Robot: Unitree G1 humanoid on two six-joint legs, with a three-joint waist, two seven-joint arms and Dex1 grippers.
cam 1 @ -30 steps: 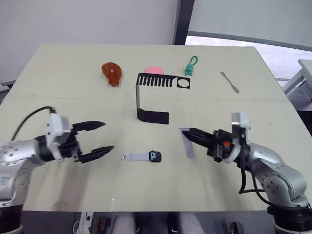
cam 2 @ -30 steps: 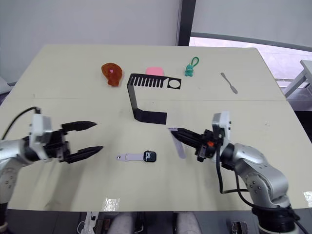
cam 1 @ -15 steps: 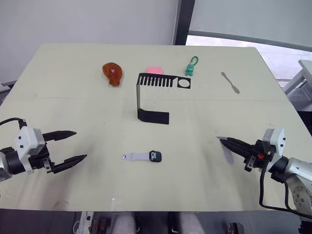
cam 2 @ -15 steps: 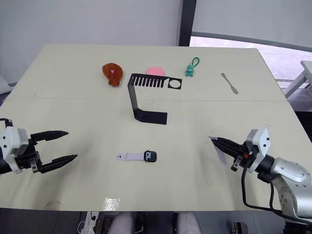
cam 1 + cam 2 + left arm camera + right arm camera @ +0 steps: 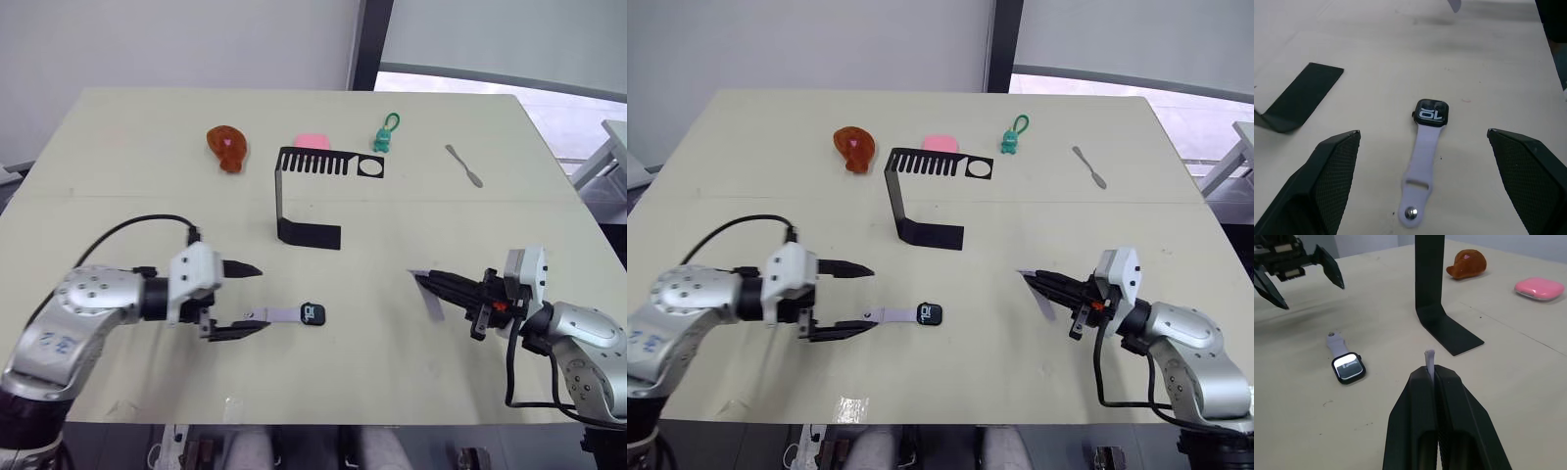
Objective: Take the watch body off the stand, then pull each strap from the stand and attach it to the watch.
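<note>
Left pincer (image 5: 243, 299) agape (right (image 5: 423, 282) clamped)

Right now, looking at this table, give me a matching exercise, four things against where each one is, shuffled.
Things:
1. watch
2. loose strap
3. stand
4. left claw

Places:
A. pinched in the right claw
B. upright at the table's middle
C. open in the air near the attached strap's tip
D. flat on the table, one strap attached

Pairs: 1-D, 2-A, 3-B, 4-C

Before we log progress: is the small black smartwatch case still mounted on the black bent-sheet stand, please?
No, the watch body lies on the table, clear of the stand.
</note>
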